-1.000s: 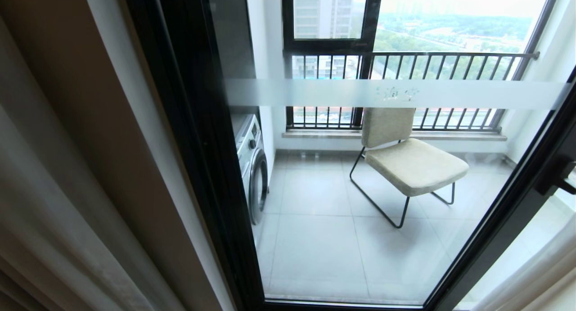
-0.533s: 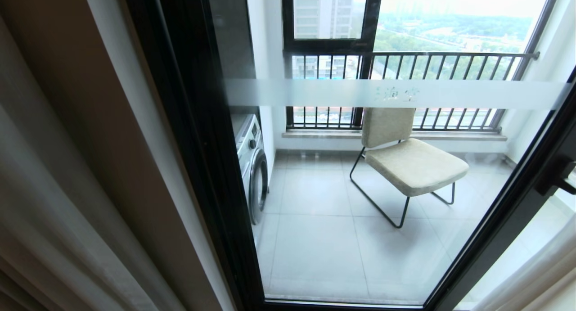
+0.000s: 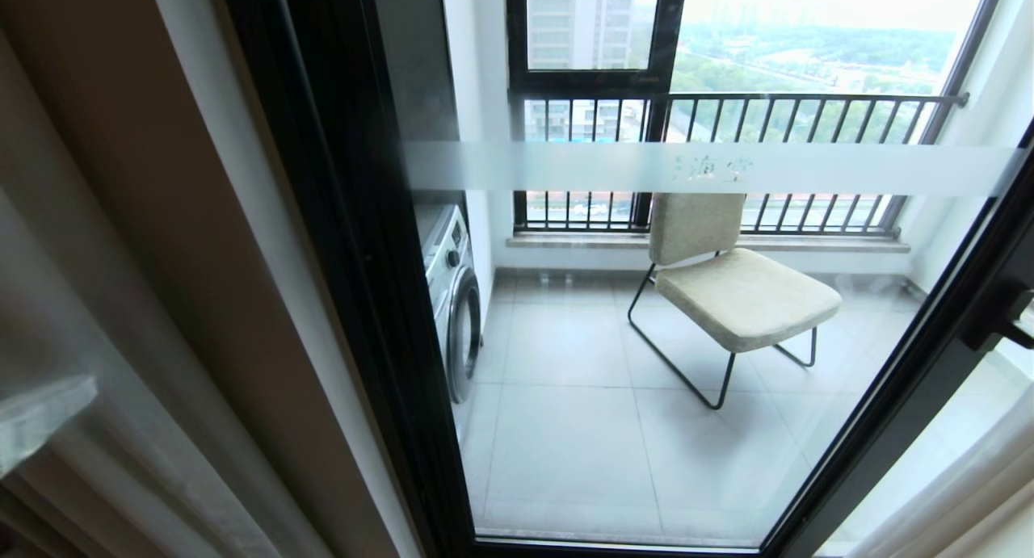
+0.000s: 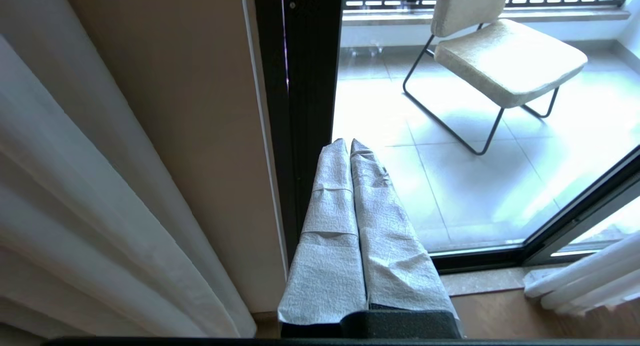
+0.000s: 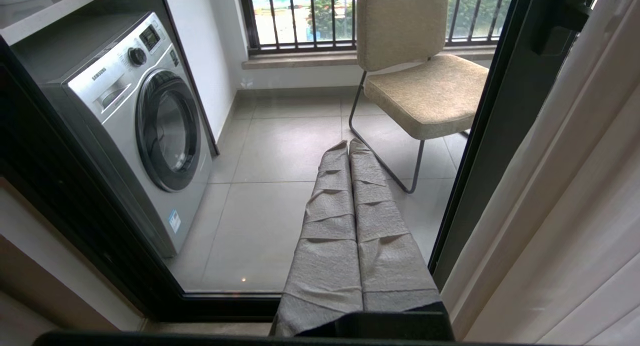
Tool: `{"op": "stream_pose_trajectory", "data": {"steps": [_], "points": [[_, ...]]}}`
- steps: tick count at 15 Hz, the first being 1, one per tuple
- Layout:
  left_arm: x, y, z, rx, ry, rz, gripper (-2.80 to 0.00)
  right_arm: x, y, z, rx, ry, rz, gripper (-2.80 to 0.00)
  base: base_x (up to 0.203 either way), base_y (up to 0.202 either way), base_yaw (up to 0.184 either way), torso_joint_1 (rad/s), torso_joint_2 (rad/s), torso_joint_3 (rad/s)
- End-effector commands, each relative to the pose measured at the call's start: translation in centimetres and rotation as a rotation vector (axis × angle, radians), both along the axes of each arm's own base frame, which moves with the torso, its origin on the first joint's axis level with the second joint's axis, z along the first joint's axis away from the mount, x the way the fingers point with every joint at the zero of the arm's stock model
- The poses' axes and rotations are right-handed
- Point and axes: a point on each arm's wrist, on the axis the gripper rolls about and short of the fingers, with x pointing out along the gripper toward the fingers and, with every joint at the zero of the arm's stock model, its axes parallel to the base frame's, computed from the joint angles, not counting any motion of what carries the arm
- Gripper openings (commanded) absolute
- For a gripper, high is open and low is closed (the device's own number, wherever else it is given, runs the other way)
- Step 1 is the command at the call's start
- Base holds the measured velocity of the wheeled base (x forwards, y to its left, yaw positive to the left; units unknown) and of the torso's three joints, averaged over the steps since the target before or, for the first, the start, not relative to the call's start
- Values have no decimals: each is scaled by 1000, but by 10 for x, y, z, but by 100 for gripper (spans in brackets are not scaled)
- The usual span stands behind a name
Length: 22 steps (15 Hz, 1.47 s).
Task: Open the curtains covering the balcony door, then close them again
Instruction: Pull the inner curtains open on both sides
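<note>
Since a second ago, a pale wrapped shape, likely the left hand (image 3: 36,417), has come into the lower left edge of the head frame, in front of the curtains (image 3: 97,429); nothing else has shifted. In the left wrist frame its wrapped fingers (image 4: 332,221) lie pressed together, holding nothing. The right hand (image 5: 350,148) is likewise together and empty, parked low before the door (image 3: 646,340).

Curtains hang gathered along the left edge and in the lower right corner, so the glass stands uncovered. Closing comes next, I judge. With fingers together the hand could slide off the pleats, or snag only the sheer layer.

Beyond the glass, centre frame: grey tiled floor, a beige chair (image 3: 731,287), a washer (image 3: 452,308), railing (image 3: 808,98).
</note>
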Motion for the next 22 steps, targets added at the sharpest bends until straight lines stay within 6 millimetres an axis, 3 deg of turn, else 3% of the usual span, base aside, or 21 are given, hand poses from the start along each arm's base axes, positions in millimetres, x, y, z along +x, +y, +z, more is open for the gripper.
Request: {"op": "stream_pose_trajectory", "data": {"steps": [1, 3, 6, 8, 22], "points": [[-42, 2, -38, -5, -86, 6, -280, 0, 0, 0, 0, -1, -1, -280, 0, 0, 0, 0, 0, 0], [-58, 4, -76, -2, -100, 56, -280, 0, 0, 0, 0, -1, -1, -280, 0, 0, 0, 0, 0, 0], [-71, 5, -114, 0, -145, 141, -280, 0, 0, 0, 0, -1, -1, -280, 0, 0, 0, 0, 0, 0], [-76, 6, -126, 0, -190, 193, -280, 0, 0, 0, 0, -1, -1, -280, 0, 0, 0, 0, 0, 0], [-77, 7, -131, -5, -207, 227, -280, 0, 0, 0, 0, -1, -1, -280, 0, 0, 0, 0, 0, 0]]}}
